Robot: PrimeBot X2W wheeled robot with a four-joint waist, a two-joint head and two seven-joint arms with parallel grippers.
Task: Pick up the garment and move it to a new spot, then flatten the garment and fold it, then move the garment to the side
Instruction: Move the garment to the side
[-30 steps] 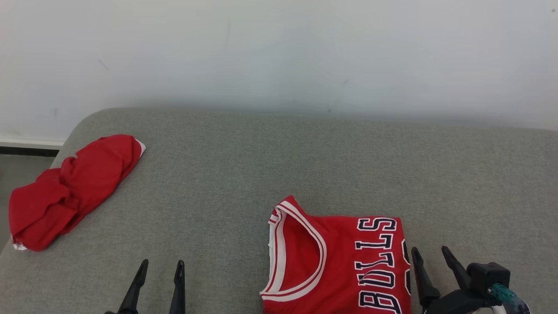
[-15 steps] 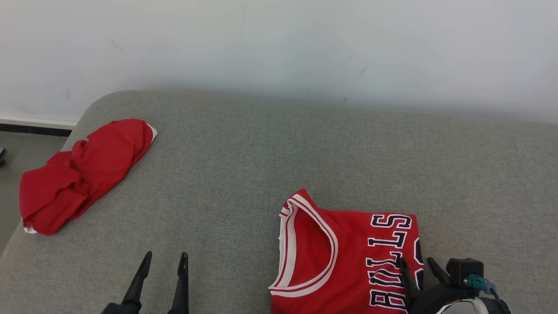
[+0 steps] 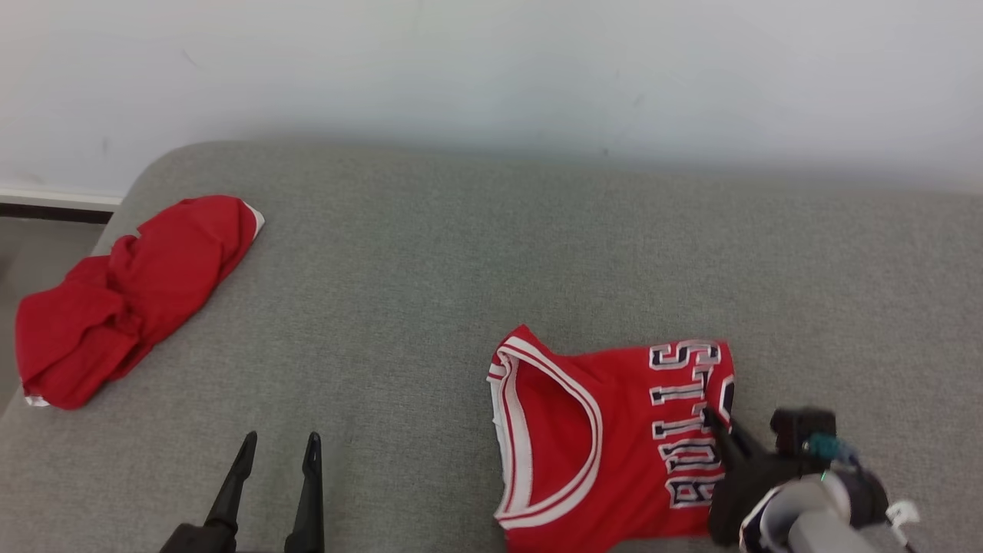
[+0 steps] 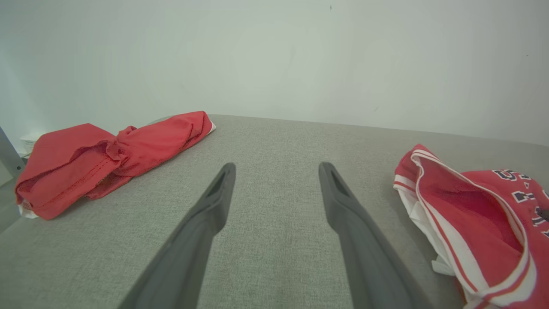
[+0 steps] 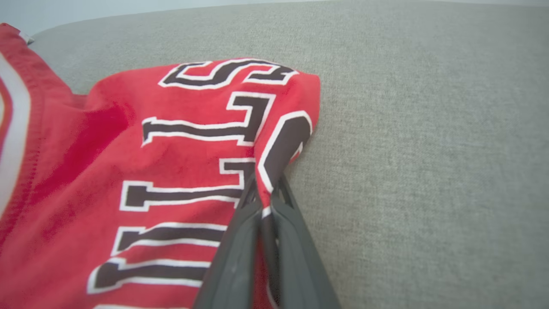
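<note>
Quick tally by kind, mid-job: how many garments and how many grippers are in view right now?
Lettered jersey: 1
Crumpled red garment: 1
Grippers: 2 (left gripper open, right gripper shut on the jersey's edge)
Total: 4

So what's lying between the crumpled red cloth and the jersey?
Bare grey cushion, plus the open left gripper lower down, in the head view.

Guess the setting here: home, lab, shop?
Probably an indoor test room set up for cloth folding: a grey fabric-covered platform against a bare white wall, carrying a red Bulls jersey and a crumpled red garment. Could be a bed or sofa.
</note>
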